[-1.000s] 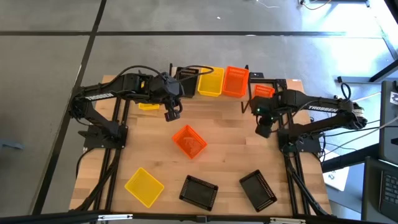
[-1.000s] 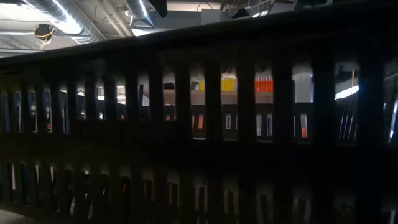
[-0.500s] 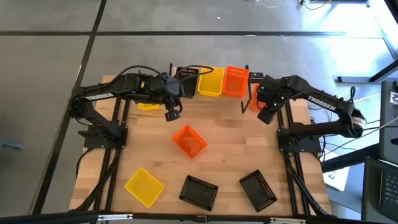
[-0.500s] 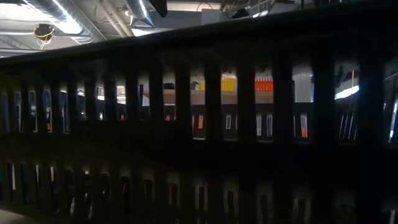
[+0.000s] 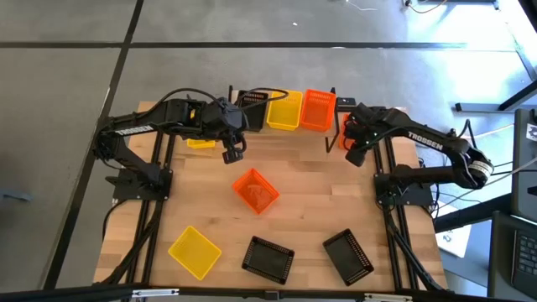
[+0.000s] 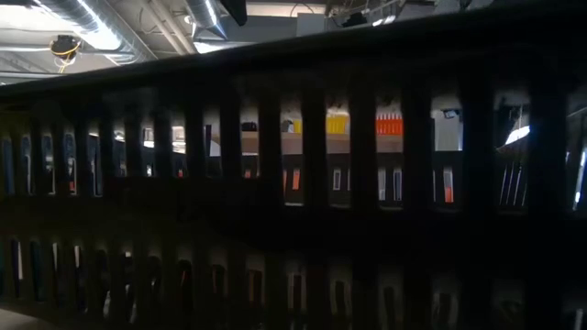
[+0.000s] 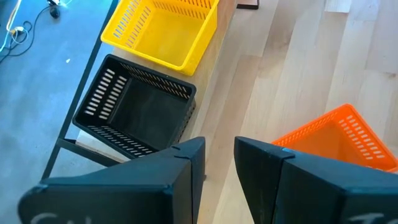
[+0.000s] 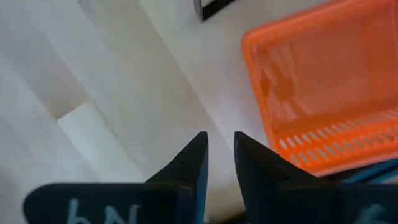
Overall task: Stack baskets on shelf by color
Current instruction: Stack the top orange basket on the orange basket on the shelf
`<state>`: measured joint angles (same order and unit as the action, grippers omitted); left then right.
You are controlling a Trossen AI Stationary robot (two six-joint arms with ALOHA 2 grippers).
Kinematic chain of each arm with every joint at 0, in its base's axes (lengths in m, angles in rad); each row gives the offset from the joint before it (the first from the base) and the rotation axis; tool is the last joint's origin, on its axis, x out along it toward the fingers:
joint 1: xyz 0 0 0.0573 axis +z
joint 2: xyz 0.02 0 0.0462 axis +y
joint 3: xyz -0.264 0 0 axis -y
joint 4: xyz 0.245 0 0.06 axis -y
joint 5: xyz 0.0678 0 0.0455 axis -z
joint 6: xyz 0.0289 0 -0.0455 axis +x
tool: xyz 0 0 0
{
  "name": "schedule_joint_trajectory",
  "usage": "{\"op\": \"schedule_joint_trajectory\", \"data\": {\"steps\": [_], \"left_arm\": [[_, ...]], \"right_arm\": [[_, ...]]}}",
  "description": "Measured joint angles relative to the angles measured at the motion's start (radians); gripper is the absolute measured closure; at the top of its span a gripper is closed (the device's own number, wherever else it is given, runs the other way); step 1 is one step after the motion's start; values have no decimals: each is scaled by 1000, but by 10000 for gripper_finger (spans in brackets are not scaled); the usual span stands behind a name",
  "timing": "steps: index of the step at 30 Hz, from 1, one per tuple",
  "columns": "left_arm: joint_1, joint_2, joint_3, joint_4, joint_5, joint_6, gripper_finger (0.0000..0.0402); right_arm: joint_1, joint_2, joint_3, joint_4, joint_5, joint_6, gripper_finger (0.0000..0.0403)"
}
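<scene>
From above, black, yellow and orange baskets [image 5: 317, 110] sit on the shelf [image 5: 289, 126] at twelve o'clock; left gripper [image 5: 232, 153] hovers nearby; right gripper [image 5: 356, 155] at two o'clock. Both wrist views show fingers narrowly parted, holding nothing; an orange basket [image 8: 323, 87] lies just beyond the right one.

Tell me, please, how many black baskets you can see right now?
3: one black basket on the shelf beside the yellow one, and two on the table's near edge. None seems hidden.
</scene>
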<state>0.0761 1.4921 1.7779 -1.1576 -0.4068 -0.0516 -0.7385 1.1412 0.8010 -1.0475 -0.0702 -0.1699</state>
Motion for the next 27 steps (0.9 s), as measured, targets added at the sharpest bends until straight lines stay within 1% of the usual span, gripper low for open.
{"op": "schedule_joint_trajectory", "data": {"steps": [6, 11, 13, 16, 20, 27], "left_arm": [[0, 0, 0, 0, 0, 0, 324], [0, 0, 0, 0, 0, -1, 324], [0, 0, 0, 0, 0, -1, 324], [0, 0, 0, 0, 0, -2, 324], [0, 0, 0, 0, 0, -2, 324], [0, 0, 0, 0, 0, -2, 324]], "right_arm": [[-1, 0, -43, 28, 78, 8, 328], [-1, 0, -47, 57, 170, 9, 328], [-1, 0, -47, 65, 161, 10, 328], [-1, 5, -47, 62, 90, 8, 328], [-1, 31, -47, 65, 114, 8, 328], [-1, 100, -47, 97, 122, 4, 328]]}}
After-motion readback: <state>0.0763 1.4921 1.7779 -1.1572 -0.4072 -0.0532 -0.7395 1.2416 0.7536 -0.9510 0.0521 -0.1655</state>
